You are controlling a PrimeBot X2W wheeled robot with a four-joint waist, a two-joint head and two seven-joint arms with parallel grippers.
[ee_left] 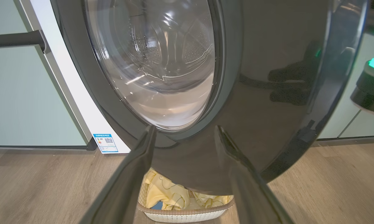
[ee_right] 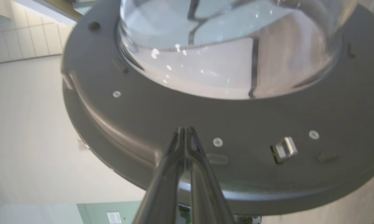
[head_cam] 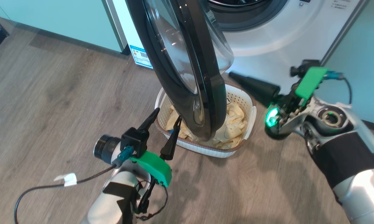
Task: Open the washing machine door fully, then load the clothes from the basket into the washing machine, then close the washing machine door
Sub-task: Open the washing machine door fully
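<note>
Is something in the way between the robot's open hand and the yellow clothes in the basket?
Yes. The washing machine door, partly open, hangs over the basket right in front of the left gripper. Its black rim covers much of the clothes, leaving just a gap underneath.

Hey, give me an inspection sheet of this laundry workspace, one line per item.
Surface: wood-look floor.
Job's things: washing machine door partly open, its lower edge over the basket in the head view; basket on the floor before the washing machine, holding pale yellow clothes.
Clutter: nothing seen.
Grippers: left gripper open and empty, facing the door's outer face; right gripper shut, at the door's inner side.
Cables: black cable with a white tag trails from the left arm.
Surroundings: mint-green cabinet panels; blue-white sticker on the machine's side.
</note>
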